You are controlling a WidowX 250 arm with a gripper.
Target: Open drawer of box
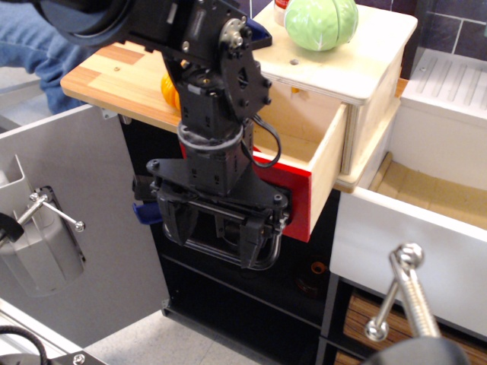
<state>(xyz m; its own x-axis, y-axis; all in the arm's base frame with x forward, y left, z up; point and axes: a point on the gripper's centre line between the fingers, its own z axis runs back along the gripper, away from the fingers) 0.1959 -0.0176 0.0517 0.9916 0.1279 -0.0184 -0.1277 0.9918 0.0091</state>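
The light plywood box (365,72) stands on the wooden counter. Its drawer (329,163) is pulled well out, with its inside showing. The red front panel (298,204) is partly hidden behind my arm. My black gripper (217,232) hangs fingers-down right in front of the red panel, with its fingers (171,222) spread wide apart. The black loop handle (271,249) shows behind and below both fingers; I cannot tell whether they touch.
A green cabbage (321,21) and a blue object (257,30) sit on the box. An orange thing (169,82) lies on the counter (114,76). A big white drawer (411,236) stands open at right. A grey door (84,198) is at left.
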